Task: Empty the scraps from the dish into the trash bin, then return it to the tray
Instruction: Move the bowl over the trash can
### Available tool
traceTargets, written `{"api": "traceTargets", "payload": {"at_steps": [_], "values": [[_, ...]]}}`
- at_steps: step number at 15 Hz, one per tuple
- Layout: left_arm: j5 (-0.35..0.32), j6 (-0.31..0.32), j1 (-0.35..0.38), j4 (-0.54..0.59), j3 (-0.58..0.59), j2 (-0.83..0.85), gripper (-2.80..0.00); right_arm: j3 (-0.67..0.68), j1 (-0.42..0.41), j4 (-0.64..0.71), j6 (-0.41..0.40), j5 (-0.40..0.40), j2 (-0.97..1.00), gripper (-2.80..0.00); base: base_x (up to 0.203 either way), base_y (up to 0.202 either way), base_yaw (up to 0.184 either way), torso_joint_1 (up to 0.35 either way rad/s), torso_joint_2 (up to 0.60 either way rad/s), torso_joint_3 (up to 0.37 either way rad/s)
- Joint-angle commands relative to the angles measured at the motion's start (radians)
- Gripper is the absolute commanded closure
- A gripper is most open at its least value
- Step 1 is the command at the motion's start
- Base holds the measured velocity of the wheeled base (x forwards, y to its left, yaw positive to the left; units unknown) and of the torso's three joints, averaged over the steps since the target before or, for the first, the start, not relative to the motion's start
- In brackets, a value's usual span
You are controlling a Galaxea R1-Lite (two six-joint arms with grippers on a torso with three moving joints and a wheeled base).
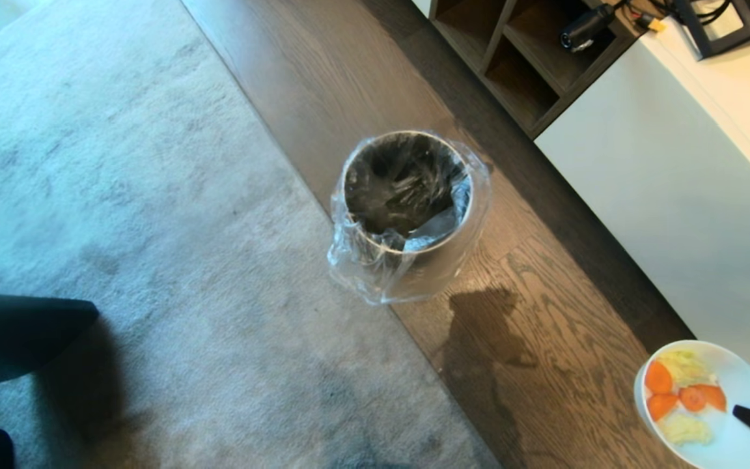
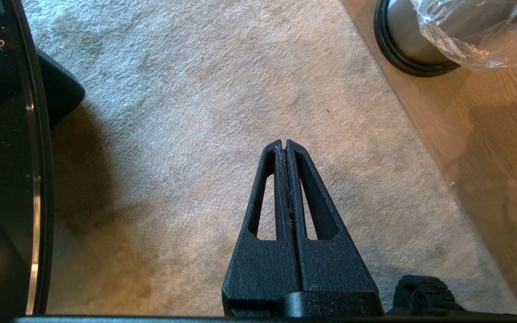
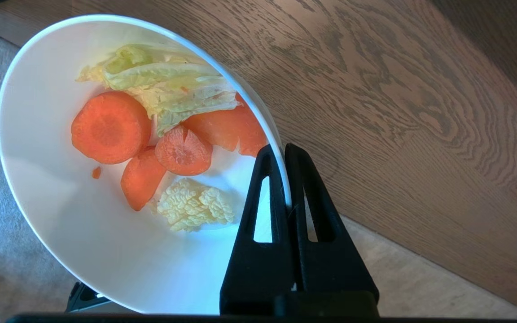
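Note:
The white dish (image 1: pixel 739 436) hangs at the head view's lower right, above the wood floor. My right gripper (image 3: pixel 282 150) is shut on its rim, one finger inside and one outside. Orange carrot slices and pale leafy scraps (image 3: pixel 164 134) lie in the dish (image 3: pixel 61 215). The silver trash bin (image 1: pixel 407 215), lined with a clear bag, stands on the floor ahead and to the left of the dish. My left gripper (image 2: pixel 284 144) hangs shut and empty over the carpet, with the trash bin (image 2: pixel 413 40) off to one side. The tray is out of view.
A grey carpet (image 1: pixel 121 228) covers the floor left of the bin. White cabinets (image 1: pixel 674 195) and open wooden shelves (image 1: pixel 518 58) stand to the right. A dark rounded object (image 1: pixel 10 332) juts in at the left edge. A glossy black edge (image 2: pixel 7 157) borders the left wrist view.

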Motion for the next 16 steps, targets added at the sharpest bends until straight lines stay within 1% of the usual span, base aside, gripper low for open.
{"api": "traceTargets", "payload": {"at_steps": [1,3,5,6,8,11,13,15,16], "values": [[0.001,0.0,0.0,0.0,0.0,0.0,0.0,0.0,0.001,-0.001,-0.011,-0.001,0.0,0.0,0.0,0.0,0.0,0.007,0.0,-0.059],[0.003,0.0,0.0,0.0,0.0,0.0,0.0,-0.024,0.001,-0.008,-0.01,-0.001,0.014,0.0,0.0,0.0,0.0,0.0,0.0,-0.017],[0.001,0.0,0.0,0.0,0.0,0.0,0.0,-0.081,0.004,-0.007,-0.009,0.001,0.035,0.0,0.0,0.0,0.0,0.0,0.0,0.0],[0.001,0.0,0.0,0.0,0.0,0.0,0.0,-0.121,0.019,-0.007,-0.01,0.001,0.061,0.0,0.0,0.0,0.0,0.0,0.0,0.0],[0.001,0.0,0.0,0.0,0.0,0.0,0.0,-0.216,0.053,-0.008,-0.029,0.0,0.124,0.0,0.0,0.0,0.0,0.0,0.0,0.0],[0.001,0.0,0.0,0.0,0.0,0.0,0.0,-0.37,0.109,-0.011,-0.097,-0.004,0.24,0.0,0.0,0.0,0.0,0.0,0.0,0.0],[0.001,0.0,0.0,0.0,0.0,0.0,0.0,-0.464,0.17,-0.012,-0.115,-0.009,0.315,0.0,0.0,0.0,0.0,0.0,0.0,0.0],[0.001,0.0,0.0,0.0,0.0,0.0,0.0,-0.535,0.21,-0.015,-0.127,-0.013,0.383,0.0,0.0,0.0,0.0,0.0,0.0,0.0],[0.001,0.0,0.0,0.0,0.0,0.0,0.0,-0.574,0.224,-0.023,-0.146,-0.014,0.419,0.0,0.0,0.0,0.0,0.0,0.0,0.0]]}}
